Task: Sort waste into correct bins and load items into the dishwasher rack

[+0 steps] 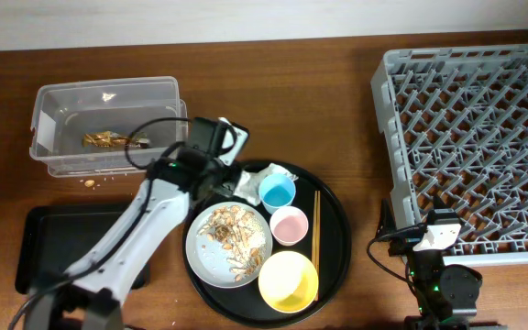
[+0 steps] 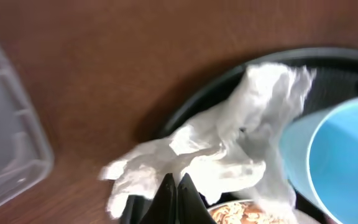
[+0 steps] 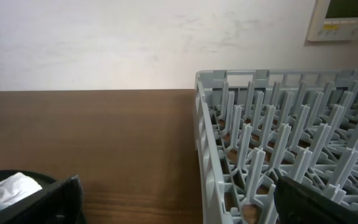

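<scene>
- Fingers of our left gripper (image 2: pixel 176 190) pinch the crumpled white wrapper (image 2: pixel 229 137), light-blue cup (image 2: pixel 337 155) just right of them
- Our right gripper (image 3: pixel 185 202) holds its fingers spread wide, dishwasher rack (image 3: pixel 278 143) ahead-right

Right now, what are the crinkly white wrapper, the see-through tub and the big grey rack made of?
The wrapper looks like thin plastic film, maybe foil-lined, because it is crumpled into soft, slightly shiny folds. The tub looks like clear hard plastic, since you can see the table through its glossy walls. The rack looks like moulded grey plastic with a matte finish, stiff pegs and a lattice floor.
</scene>
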`<state>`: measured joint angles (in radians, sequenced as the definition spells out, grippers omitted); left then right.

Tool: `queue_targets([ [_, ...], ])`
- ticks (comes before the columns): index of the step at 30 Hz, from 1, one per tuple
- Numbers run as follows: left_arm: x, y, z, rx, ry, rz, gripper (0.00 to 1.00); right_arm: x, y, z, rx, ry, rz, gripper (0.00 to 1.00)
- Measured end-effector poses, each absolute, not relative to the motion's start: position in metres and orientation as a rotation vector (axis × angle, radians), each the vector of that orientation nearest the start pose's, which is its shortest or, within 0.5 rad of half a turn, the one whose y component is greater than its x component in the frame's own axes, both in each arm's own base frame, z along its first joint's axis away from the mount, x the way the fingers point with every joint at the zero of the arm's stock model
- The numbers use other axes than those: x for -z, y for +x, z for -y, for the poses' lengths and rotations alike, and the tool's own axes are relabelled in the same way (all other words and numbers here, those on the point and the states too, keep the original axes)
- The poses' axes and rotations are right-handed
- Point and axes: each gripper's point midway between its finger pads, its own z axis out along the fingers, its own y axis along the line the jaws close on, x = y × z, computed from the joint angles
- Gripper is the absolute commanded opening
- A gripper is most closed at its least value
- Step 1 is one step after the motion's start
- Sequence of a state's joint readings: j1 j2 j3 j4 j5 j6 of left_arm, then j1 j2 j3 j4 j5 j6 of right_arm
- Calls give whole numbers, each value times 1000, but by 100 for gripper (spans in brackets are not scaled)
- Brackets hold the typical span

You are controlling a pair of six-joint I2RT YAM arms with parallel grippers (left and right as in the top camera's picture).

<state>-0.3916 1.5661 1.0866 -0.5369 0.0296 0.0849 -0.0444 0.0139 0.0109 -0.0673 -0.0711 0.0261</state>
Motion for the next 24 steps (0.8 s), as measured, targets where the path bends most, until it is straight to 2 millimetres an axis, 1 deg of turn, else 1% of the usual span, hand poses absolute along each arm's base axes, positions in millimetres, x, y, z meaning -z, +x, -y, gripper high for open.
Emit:
queue_targets([
  [7,-159,379,122,185,334,-2415,1,-159,246,-1,-44,3,-1641,99],
  [9,-181,391,109,196,241,-2337,1,-159,246,-1,-45,4,-1641,99],
  [10,-189,395,105,197,214,-2309,1,-159,246,-1,-45,4,-1641,99],
  [11,-205,404,94,196,165,-2247,1,-159,246,-1,-45,4,-1641,99],
  [12,-216,409,87,194,133,-2206,1,-159,246,-1,-44,3,-1641,99],
  [14,-242,424,66,183,46,-2101,1,-159,246,-1,-45,4,-1641,99],
  [16,-250,431,45,168,-52,-2065,1,-159,246,-1,-45,4,-1641,99],
  [17,-250,433,33,152,-116,-2057,1,-159,246,-1,-44,3,-1641,99],
  [19,-246,440,4,107,-243,-2041,1,-159,246,-1,-44,3,-1641,99],
  [20,-242,441,-4,92,-275,-2045,2,-159,246,-1,-45,4,-1641,99],
  [21,-236,443,-13,78,-310,-2052,11,-159,246,-1,-44,3,-1641,99],
  [22,-228,445,-21,62,-339,-2066,30,-159,246,-1,-45,4,-1641,99],
  [23,-221,447,-26,52,-360,-2079,52,-159,246,-1,-44,3,-1641,99],
  [24,-208,449,-34,35,-395,-2102,62,-159,246,-1,-45,4,-1641,99],
])
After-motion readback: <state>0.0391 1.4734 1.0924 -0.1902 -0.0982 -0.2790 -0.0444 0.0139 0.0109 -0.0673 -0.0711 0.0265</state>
